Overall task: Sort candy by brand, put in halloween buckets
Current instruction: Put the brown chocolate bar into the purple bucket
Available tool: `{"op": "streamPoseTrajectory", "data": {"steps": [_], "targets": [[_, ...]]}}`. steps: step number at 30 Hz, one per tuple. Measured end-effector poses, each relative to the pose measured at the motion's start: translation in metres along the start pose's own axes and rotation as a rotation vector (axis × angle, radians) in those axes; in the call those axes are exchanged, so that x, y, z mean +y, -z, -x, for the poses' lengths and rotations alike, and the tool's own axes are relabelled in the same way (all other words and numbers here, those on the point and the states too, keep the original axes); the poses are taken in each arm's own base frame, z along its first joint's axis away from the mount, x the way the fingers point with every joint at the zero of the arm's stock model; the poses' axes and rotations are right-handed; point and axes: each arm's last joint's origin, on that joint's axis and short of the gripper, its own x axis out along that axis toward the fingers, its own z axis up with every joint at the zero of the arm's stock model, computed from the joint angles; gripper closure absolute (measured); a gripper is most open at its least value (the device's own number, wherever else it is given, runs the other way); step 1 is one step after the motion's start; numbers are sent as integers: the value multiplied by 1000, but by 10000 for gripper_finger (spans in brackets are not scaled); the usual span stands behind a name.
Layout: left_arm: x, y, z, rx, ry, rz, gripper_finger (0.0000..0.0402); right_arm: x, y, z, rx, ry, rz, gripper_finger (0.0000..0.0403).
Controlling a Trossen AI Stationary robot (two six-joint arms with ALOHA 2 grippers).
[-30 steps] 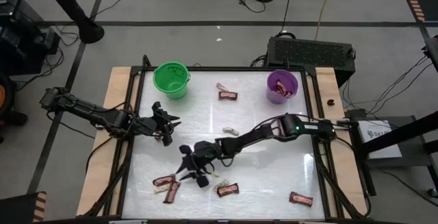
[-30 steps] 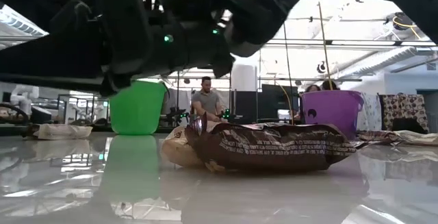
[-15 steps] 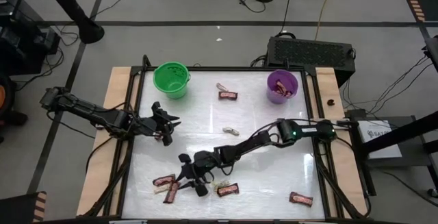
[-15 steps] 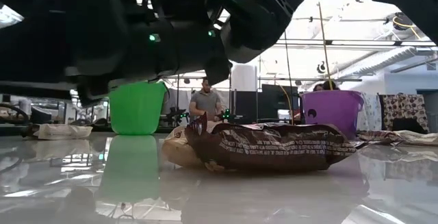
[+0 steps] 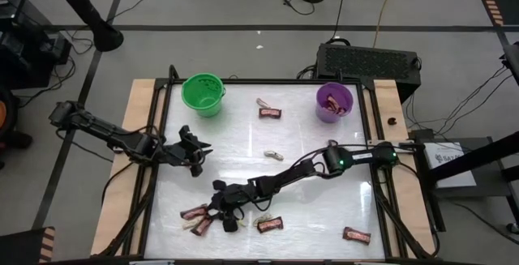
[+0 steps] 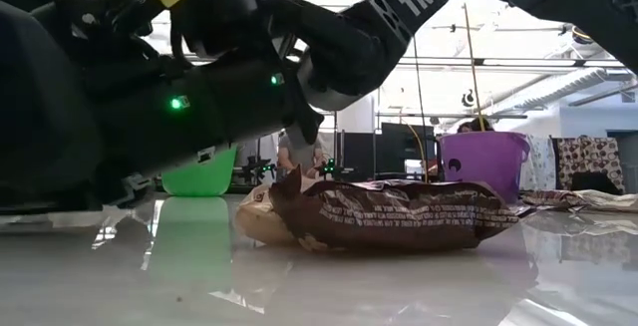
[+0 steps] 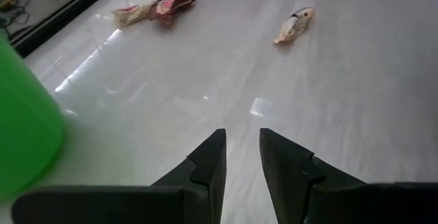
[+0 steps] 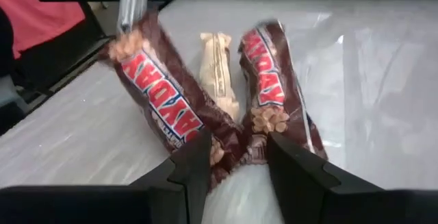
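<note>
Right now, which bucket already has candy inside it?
The purple round plastic bucket at the table's far right: wrapped pieces show inside it from above. The bright green round plastic bucket at the far left shows only its green inside.

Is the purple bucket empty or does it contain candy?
Not empty: the purple bucket holds candy, visible through its open top.

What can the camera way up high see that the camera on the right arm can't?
Only the high view shows the green bucket, the purple bucket, the left end effector and candy elsewhere on the table. Only the right wrist view shows the PayDay lettering on the two brown bars clearly. Both show those bars and the right end effector, open just before them.
</note>
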Motion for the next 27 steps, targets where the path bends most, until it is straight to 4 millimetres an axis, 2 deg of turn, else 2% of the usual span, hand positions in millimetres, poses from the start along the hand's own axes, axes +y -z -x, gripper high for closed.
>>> {"op": "streamPoseTrajectory", "data": {"steps": [9,15,22,27], "targets": [[-5,2,3,0,30,-20,304,0,2,2,68,10,-42,266],[-6,2,3,-6,40,-21,304,7,-13,13,130,12,-44,266],[-6,1,3,-15,44,-14,304,27,-36,26,140,31,68,266],[-7,0,3,-16,45,6,304,34,-35,25,142,44,106,266]]}}
